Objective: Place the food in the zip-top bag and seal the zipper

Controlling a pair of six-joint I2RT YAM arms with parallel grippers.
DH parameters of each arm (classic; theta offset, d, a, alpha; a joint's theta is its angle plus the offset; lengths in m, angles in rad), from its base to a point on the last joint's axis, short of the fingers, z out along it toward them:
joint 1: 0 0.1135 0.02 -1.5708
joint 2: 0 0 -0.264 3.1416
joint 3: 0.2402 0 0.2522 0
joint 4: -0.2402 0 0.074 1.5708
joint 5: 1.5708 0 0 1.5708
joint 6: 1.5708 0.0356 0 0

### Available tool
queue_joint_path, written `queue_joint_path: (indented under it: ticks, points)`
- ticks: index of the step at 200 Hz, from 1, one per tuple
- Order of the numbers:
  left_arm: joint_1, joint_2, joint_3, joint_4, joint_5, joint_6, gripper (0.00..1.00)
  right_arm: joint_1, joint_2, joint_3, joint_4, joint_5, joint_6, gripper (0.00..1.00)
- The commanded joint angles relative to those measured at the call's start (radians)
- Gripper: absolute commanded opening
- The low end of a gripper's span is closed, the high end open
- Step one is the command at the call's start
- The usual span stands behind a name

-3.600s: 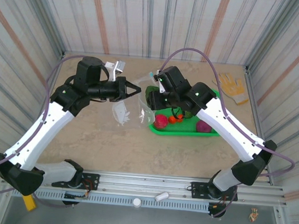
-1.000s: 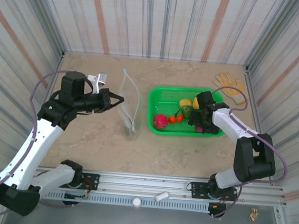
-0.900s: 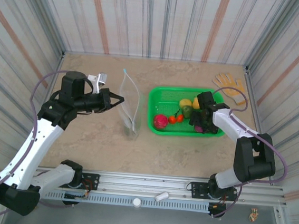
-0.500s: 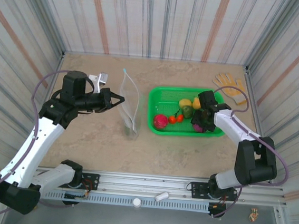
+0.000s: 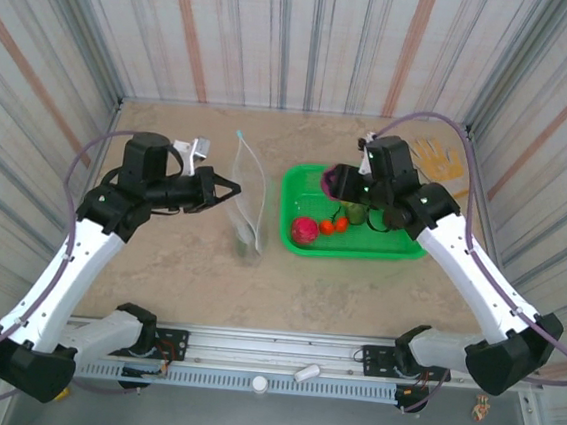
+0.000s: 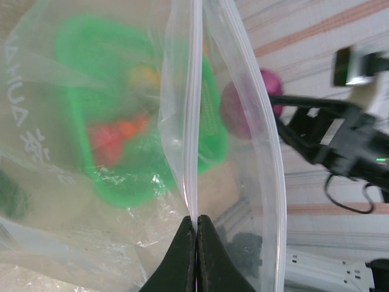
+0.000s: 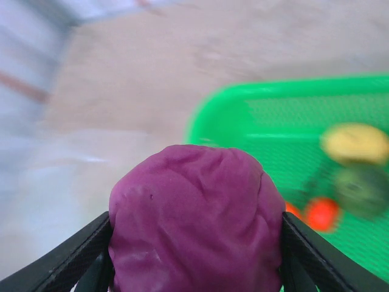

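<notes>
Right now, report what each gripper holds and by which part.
The left gripper pinches the zip-top bag by one lip of its open mouth. The right gripper clamps the magenta food piece across its two sides.

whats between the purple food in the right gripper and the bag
Top view: the green basket's left rim and a strip of bare table, nothing else.

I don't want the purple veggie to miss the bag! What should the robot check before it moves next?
1. Grip on the purple veggie by the right claw: ok.
2. Pinch of the left claw on the bag edge: ok.
3. Bag mouth open: ok, its two edges stand apart.
4. Veggie above the bag mouth: not ok, it hangs over the green basket.
5. Mouth wide enough for the veggie: cannot tell.
</notes>
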Motion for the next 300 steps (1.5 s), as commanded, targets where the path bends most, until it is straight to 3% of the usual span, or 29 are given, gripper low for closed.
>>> queue_joint_path:
  ticks: [1,64,109,161,193,269,300]
  points:
    - [-0.041,0.026,0.037,-0.007,-0.009,0.01,0.0,0.086,0.029,0.139,-0.02,-0.091,-0.053,0.52]
    - [-0.093,0.062,0.077,-0.005,-0.032,0.008,0.0,0.259,0.136,0.358,-0.056,-0.166,-0.081,0.54]
    - [-0.095,0.063,0.109,-0.017,-0.04,0.016,0.0,0.339,0.199,0.381,-0.136,-0.086,-0.115,0.54]
    - [-0.095,0.058,0.142,-0.041,-0.053,0.034,0.0,0.37,0.255,0.415,-0.288,0.199,-0.145,0.53]
    - [-0.094,0.057,0.18,-0.08,-0.064,0.061,0.0,0.37,0.262,0.414,-0.325,0.28,-0.147,0.55]
    - [-0.094,0.07,0.195,-0.079,-0.062,0.063,0.0,0.37,0.279,0.443,-0.331,0.237,-0.145,0.88]
    - [-0.094,0.069,0.192,-0.08,-0.064,0.065,0.0,0.368,0.27,0.443,-0.33,0.227,-0.148,0.89]
